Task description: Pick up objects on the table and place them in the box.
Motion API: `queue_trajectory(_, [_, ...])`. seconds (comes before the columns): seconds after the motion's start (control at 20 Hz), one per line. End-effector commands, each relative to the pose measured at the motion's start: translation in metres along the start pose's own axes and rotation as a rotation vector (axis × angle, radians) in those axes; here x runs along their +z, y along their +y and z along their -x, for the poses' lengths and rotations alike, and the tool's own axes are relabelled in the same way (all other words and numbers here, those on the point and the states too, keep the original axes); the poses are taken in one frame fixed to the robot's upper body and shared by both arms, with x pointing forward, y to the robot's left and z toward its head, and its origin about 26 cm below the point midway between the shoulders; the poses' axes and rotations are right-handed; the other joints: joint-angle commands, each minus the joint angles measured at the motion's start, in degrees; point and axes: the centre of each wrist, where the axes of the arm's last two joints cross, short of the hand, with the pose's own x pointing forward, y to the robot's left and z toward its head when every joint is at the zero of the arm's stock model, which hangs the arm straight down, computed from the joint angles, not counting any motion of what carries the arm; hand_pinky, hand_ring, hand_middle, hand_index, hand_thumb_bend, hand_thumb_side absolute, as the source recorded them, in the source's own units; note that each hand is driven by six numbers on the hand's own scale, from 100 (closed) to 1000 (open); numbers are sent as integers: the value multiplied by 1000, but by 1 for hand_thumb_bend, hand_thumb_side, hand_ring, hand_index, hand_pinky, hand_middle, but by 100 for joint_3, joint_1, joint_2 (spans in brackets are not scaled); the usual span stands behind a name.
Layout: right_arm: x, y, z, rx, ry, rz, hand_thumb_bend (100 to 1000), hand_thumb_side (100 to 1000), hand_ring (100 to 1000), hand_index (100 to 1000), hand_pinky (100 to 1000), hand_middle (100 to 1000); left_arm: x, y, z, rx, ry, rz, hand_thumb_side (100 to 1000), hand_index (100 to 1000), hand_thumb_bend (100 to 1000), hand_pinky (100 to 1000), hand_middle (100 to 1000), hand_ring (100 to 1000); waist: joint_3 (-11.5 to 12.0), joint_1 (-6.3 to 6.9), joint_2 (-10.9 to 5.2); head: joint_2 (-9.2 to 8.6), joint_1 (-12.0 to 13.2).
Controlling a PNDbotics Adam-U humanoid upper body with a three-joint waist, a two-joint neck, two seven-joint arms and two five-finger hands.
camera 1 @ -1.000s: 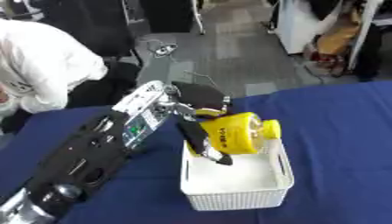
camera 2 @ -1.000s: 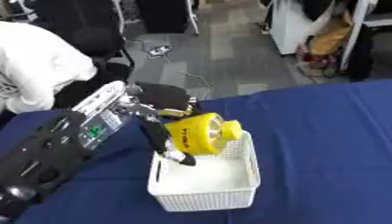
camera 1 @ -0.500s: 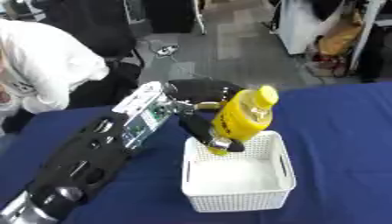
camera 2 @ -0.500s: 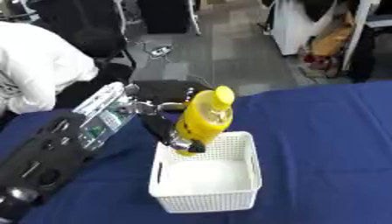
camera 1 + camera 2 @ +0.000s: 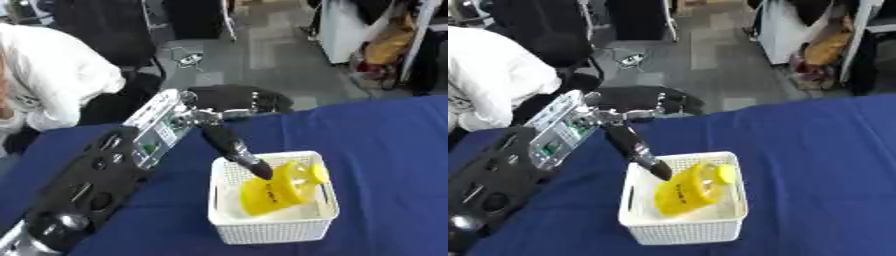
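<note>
one yellow bottle [image 5: 278, 187] lies tilted in your box [image 5: 271, 231]; left hand [image 5: 234, 150], fingers straight, above its 10 o'clock side, not touching; free to withdraw.

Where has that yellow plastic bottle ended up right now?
The yellow plastic bottle lies tilted inside the white mesh basket on the blue tablecloth, low in the middle of the left eye view, with the robot's left hand reaching down just left of it.

Both eyes sat in the head, side by side, and looked steeply down and forward over the blue table [image 5: 385, 150]. They shared the box [image 5: 682, 227], the left arm and the floor [image 5: 262, 60] beyond.
</note>
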Motion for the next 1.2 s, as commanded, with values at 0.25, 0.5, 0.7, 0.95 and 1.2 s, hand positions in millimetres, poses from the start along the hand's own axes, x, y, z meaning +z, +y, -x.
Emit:
queue_trajectory(0.25, [-6, -3, -5, 17, -25, -11, 220, 889, 395, 555, 311, 465, 24, 19, 0, 6, 12, -226, 1000, 920, 370, 894, 920, 873, 68, -11, -128, -163, -75])
queue_trajectory(0.5, [1, -12, -8, 64, 8, -18, 231, 889, 395, 555, 312, 464, 71, -6, -29, 164, -35, -536, 973, 747, 253, 474, 730, 610, 361, -54, -188, -882, -376])
queue_trajectory(0.7, [13, -17, -10, 93, 69, -49, 258, 890, 395, 557, 314, 464, 92, -37, -78, 462, -109, -741, 931, 719, 252, 423, 664, 556, 646, -177, -267, -1558, -565])
queue_trajectory(0.95, [29, -21, -14, 126, 174, -162, 287, 898, 396, 558, 317, 464, 82, -62, -106, 662, -270, -738, 952, 719, 267, 425, 650, 555, 1007, -393, -386, -2072, -693])
queue_trajectory(1.2, [40, -24, -17, 194, 273, -456, 377, 902, 401, 557, 326, 475, 68, -54, -113, 692, -479, -545, 972, 793, 277, 456, 712, 604, 1311, -597, -493, -2528, -865])
